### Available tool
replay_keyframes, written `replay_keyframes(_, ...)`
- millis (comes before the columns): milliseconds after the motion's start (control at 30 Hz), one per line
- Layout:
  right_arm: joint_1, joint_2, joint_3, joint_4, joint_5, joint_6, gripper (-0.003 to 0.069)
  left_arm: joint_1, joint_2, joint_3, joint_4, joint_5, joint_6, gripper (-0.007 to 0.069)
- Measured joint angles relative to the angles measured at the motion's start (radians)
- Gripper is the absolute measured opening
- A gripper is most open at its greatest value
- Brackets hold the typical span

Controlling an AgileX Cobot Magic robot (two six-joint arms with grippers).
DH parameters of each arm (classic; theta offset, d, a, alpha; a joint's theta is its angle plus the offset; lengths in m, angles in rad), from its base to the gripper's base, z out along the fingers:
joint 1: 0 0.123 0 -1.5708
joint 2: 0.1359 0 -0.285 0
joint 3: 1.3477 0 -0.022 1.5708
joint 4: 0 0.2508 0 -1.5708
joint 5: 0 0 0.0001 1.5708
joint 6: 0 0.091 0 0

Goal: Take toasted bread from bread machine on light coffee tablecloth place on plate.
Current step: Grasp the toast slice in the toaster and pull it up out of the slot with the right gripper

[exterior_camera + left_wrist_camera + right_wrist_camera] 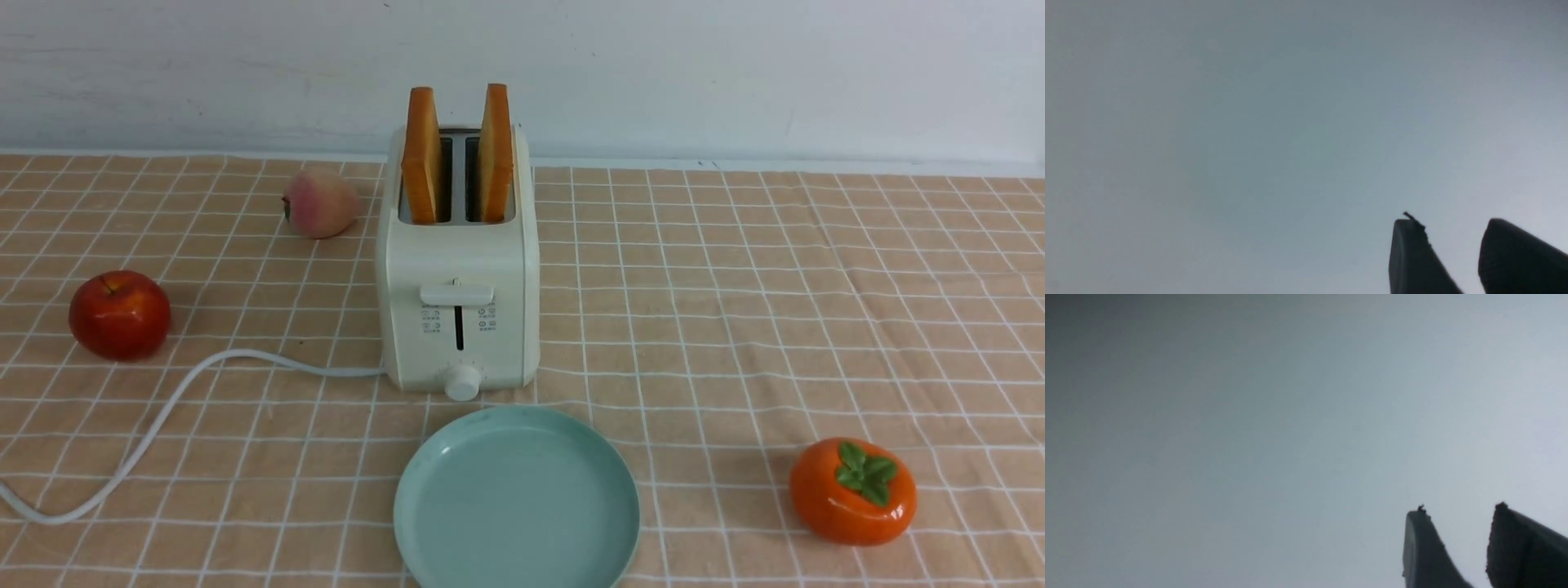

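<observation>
The cream-white bread machine (457, 278) stands upright in the middle of the light coffee tablecloth (735, 310). Two slices of toasted bread stick up from its slots, one on the left (422, 155) and one on the right (496, 151). Just in front of it lies the pale teal plate (516, 498), with nothing on it. Neither arm shows in the front view. The left gripper (1453, 223) is open against a blank grey background. The right gripper (1459, 510) is likewise open, with nothing between its fingers.
A red apple (119, 314) and a peach (320, 203) lie left of the bread machine. An orange persimmon (852, 490) sits at the front right. The white cord (163, 408) curves from the machine's base to the front left edge. A white wall stands behind.
</observation>
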Motion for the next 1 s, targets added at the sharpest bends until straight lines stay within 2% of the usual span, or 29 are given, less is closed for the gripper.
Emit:
replay_keyframes(67,0.000,0.055,-0.068,-0.013,0.121,0.000,0.0239,0.000,0.056,-0.049,0.001,0.106,0.004,0.0240)
replay_keyframes(100,0.000,0.123,-0.116,-0.028,0.233,0.000,0.0239,0.000,0.116,-0.087,0.001,0.236,0.011,0.0240)
replay_keyframes(167,0.000,0.186,-0.146,-0.052,0.355,0.000,0.0239,0.000,0.190,-0.107,0.003,0.363,0.014,0.0240)
replay_keyframes(267,0.000,0.254,-0.144,-0.090,0.425,0.003,0.0239,0.000,0.273,-0.109,0.010,0.514,0.016,0.0240)
replay_keyframes(333,0.005,0.316,-0.127,-0.060,0.463,0.030,0.0239,0.000,0.346,-0.109,-0.002,0.610,0.016,0.0240)
replay_keyframes(433,0.028,0.374,-0.121,0.000,0.533,0.017,0.0239,0.000,0.402,-0.109,-0.037,0.681,0.016,0.0240)
replay_keyframes(533,0.062,0.458,-0.130,0.096,0.605,-0.060,0.0239,0.000,0.440,-0.109,-0.075,0.741,0.016,0.0240)
replay_keyframes(633,0.143,0.644,-0.217,0.293,0.754,-0.232,0.0239,0.000,0.489,-0.109,-0.128,0.820,0.016,0.0240)
replay_keyframes(700,0.173,0.711,-0.260,0.355,0.782,-0.291,0.0241,0.000,0.498,-0.109,-0.136,0.841,0.016,0.0240)
replay_keyframes(733,0.220,0.811,-0.326,0.428,0.803,-0.362,0.0246,0.000,0.504,-0.109,-0.137,0.866,0.016,0.0240)
replay_keyframes(800,0.261,0.879,-0.381,0.456,0.810,-0.403,0.0254,0.000,0.505,-0.109,-0.140,0.875,0.016,0.0240)
replay_keyframes(867,0.342,1.006,-0.495,0.481,0.815,-0.442,0.0288,0.000,0.505,-0.110,-0.141,0.884,0.016,0.0240)
replay_keyframes(1000,0.460,1.245,-0.754,0.403,0.844,-0.383,0.0390,0.000,0.505,-0.110,-0.141,0.899,0.016,0.0240)
